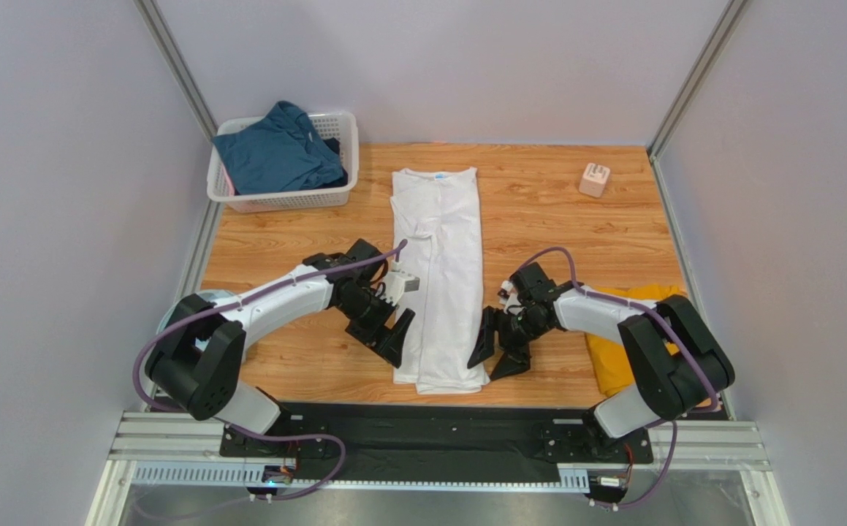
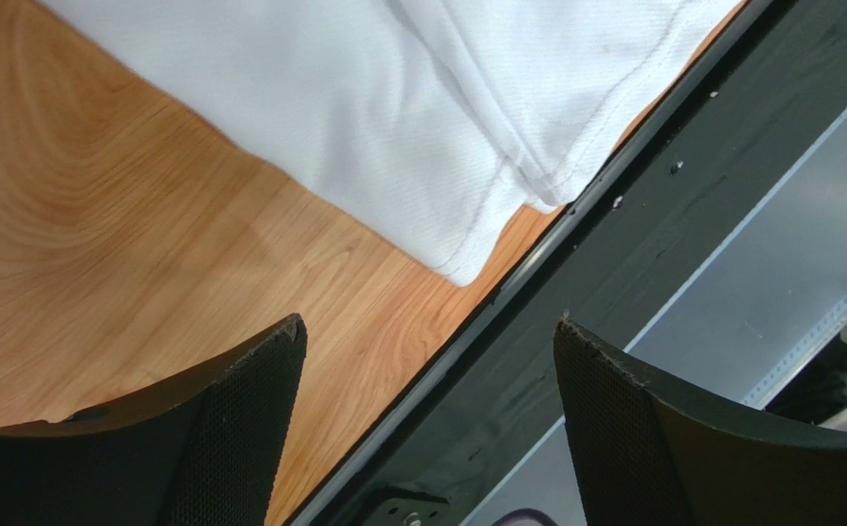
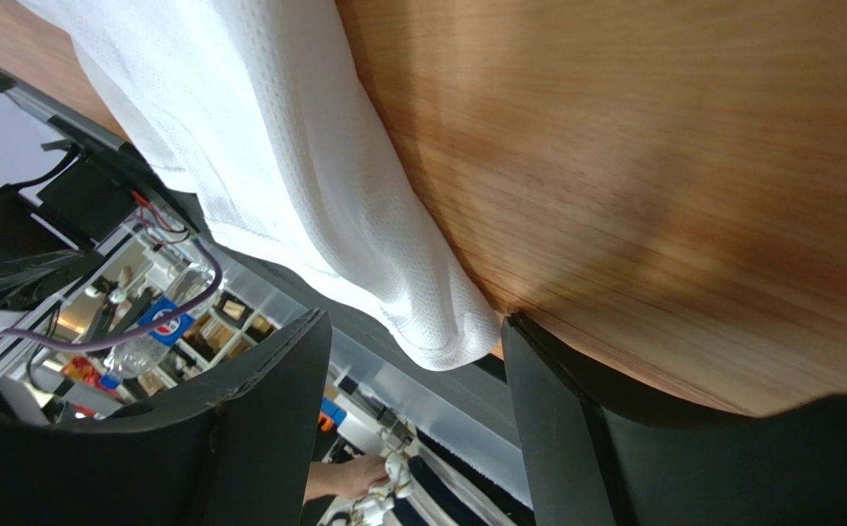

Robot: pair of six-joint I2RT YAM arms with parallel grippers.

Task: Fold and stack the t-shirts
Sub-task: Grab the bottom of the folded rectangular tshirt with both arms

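Left gripper (image 1: 391, 333) and right gripper (image 1: 495, 353) gape empty, flanking the folded white t-shirt (image 1: 445, 252) near its hem.

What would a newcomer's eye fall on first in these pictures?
A white t-shirt, folded into a long strip, lies down the middle of the wooden table, the left gripper and right gripper open on either side of its near end. A dark teal t-shirt fills the white basket at the far left; a yellow t-shirt lies at the near right.
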